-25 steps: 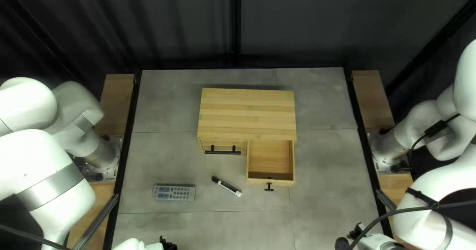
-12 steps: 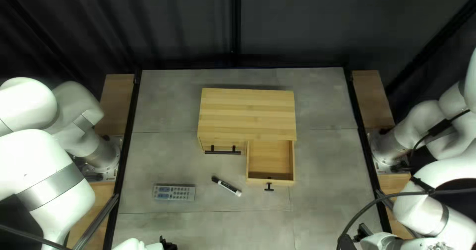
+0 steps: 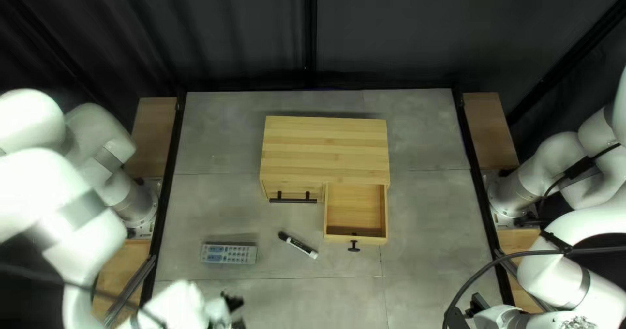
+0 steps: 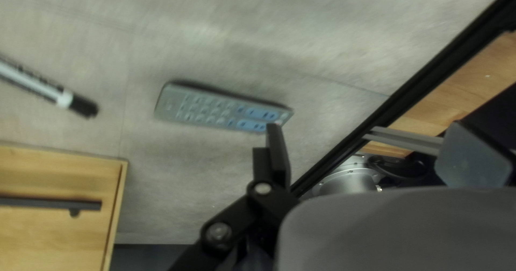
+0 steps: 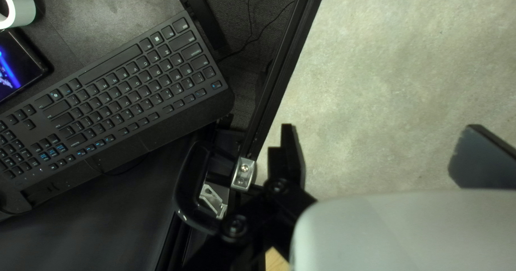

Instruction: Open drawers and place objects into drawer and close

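Note:
My left gripper (image 3: 233,308) is at the near edge in the top left view, nearer the camera than the grey remote (image 3: 228,253). My right gripper (image 3: 475,306) is at the near right. A black-and-white marker (image 3: 298,245) lies between the remote and the wooden cabinet (image 3: 325,148). The cabinet's right drawer (image 3: 354,208) is pulled out, nothing seen inside; its left drawer (image 3: 265,191) is shut. In the left wrist view, my left gripper (image 4: 376,150) stands open, the remote (image 4: 215,107) ahead of one finger. My right gripper (image 5: 384,155) is open over bare table in the right wrist view.
The table's black edge rail (image 5: 285,61) runs beside my right gripper. Beyond it are a keyboard (image 5: 123,83), a roll of tape (image 5: 24,5) and a lit device (image 5: 16,67). A cable (image 3: 479,273) hangs along my right arm.
My left arm has swung, bringing its gripper slightly right and farther onto the table. My right arm shifted a little, then stayed still. Remote, marker and drawers have not moved.

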`<action>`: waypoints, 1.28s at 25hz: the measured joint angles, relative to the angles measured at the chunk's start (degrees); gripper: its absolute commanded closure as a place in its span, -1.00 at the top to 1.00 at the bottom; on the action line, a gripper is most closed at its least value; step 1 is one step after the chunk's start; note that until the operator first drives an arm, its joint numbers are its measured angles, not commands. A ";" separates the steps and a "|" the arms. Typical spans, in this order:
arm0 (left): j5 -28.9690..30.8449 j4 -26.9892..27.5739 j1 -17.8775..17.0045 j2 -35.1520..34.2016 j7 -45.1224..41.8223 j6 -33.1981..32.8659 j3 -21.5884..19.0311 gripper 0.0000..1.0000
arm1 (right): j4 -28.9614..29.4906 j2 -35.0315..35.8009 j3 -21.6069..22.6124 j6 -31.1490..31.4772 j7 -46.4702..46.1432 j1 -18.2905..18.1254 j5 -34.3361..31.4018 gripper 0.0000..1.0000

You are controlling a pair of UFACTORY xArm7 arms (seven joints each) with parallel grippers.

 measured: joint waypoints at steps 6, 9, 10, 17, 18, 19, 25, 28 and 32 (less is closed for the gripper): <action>-3.12 -3.32 1.30 -3.06 -5.90 -4.38 1.35 1.00 | 0.00 0.00 0.00 0.00 0.00 0.00 0.00 1.00; -3.17 -3.35 1.29 -3.16 -6.15 -4.35 1.34 1.00 | 0.00 0.00 0.00 0.00 0.00 0.00 0.00 1.00; -3.18 -3.35 1.28 -3.17 -6.17 -4.35 1.34 1.00 | 0.00 0.00 0.00 0.00 0.00 0.00 0.00 1.00; -3.43 -7.72 1.65 -5.44 -10.44 -9.66 1.59 1.00 | 0.00 0.00 0.00 0.00 0.00 0.00 0.00 1.00; -3.30 -9.64 1.71 -6.42 -12.54 -12.15 1.60 1.00 | 0.00 0.00 0.00 0.00 0.00 0.00 0.00 1.00; -3.19 -11.73 1.81 -7.50 -14.76 -14.91 1.60 1.00 | 0.00 0.00 0.00 0.00 0.00 0.00 0.00 1.00; -3.43 -21.74 3.61 -11.74 -28.69 -29.45 2.09 1.00 | 0.00 0.00 0.00 0.00 0.00 0.00 0.00 1.00; -3.14 -21.59 4.42 -9.60 -35.58 -32.80 2.20 1.00 | 0.00 0.00 0.00 0.00 0.00 0.00 0.00 1.00; -1.66 -21.03 5.05 -7.12 -40.08 -35.26 2.34 1.00 | 0.00 0.00 0.00 0.00 0.00 0.00 0.00 1.00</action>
